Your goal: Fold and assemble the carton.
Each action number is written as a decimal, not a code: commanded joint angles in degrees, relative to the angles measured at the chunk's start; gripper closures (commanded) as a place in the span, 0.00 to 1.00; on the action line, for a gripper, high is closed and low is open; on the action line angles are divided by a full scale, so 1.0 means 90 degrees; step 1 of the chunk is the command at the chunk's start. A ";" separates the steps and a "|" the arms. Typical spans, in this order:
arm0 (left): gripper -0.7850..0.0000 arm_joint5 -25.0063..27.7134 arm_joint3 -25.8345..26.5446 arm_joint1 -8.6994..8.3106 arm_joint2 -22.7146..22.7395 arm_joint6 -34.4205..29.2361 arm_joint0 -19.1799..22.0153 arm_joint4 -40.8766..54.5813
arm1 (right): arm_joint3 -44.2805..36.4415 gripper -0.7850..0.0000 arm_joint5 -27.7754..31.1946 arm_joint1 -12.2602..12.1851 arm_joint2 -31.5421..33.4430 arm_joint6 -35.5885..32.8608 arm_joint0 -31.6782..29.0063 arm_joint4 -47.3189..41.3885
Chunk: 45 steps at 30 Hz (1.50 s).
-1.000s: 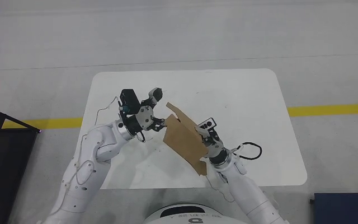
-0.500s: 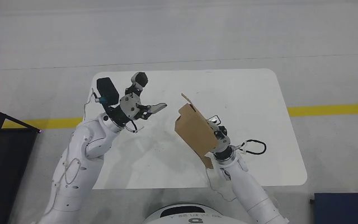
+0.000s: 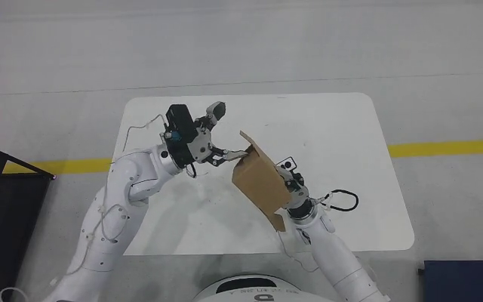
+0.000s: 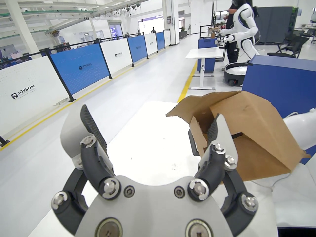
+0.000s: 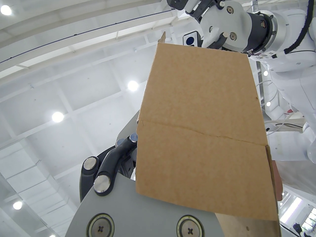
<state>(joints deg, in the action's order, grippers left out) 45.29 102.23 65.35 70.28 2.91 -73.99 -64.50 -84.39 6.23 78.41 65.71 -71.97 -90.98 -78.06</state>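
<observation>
Carton (image 3: 259,181) is hanging tilted above the white table (image 3: 339,136), over its near middle. We are seeing its open end, with loose flaps, facing the left arm. Right gripper (image 3: 287,175) is clamping the carton at the end nearest the robot, with one dark finger (image 5: 116,154) showing beside the cardboard. Left gripper (image 4: 150,122) is hovering with jaws spread wide, and we are noting one finger (image 4: 217,129) sitting at the open end against a flap.
</observation>
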 commanded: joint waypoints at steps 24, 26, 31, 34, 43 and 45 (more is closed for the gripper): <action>0.00 -0.0394 -0.0085 -0.0111 0.0855 -0.0167 -0.0417 0.0674 | -0.0208 1.00 0.0303 -0.0123 0.0631 -0.0202 -0.0187 0.0579; 0.00 -0.0102 -0.0028 -0.0149 0.0940 -0.0375 -0.0366 0.0577 | -0.0248 1.00 0.0297 -0.0147 0.0748 -0.0227 -0.0269 0.0589; 0.00 0.1413 0.0070 -0.0198 0.0761 0.0005 -0.0020 0.0052 | -0.0414 1.00 0.0169 -0.0173 0.0848 -0.0230 -0.0474 0.0514; 0.00 0.1413 0.0148 -0.0216 0.0471 0.0218 0.0290 -0.0647 | -0.0516 1.00 0.0143 -0.0188 0.0856 -0.0223 -0.0575 0.0625; 0.19 0.1413 -0.0248 -0.0244 -0.0312 0.0967 0.1298 -0.2019 | -0.0640 1.00 0.0072 -0.0187 0.0734 -0.0180 -0.0731 0.0601; 0.28 0.1413 -0.0350 -0.0259 -0.0530 0.1081 0.1482 -0.2188 | -0.0617 1.00 0.0056 -0.0183 0.0693 -0.0171 -0.0720 0.0609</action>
<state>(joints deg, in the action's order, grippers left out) 58.00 99.52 63.08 66.45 12.23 -61.37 -83.52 -90.03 6.77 76.75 72.07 -73.55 -97.53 -72.64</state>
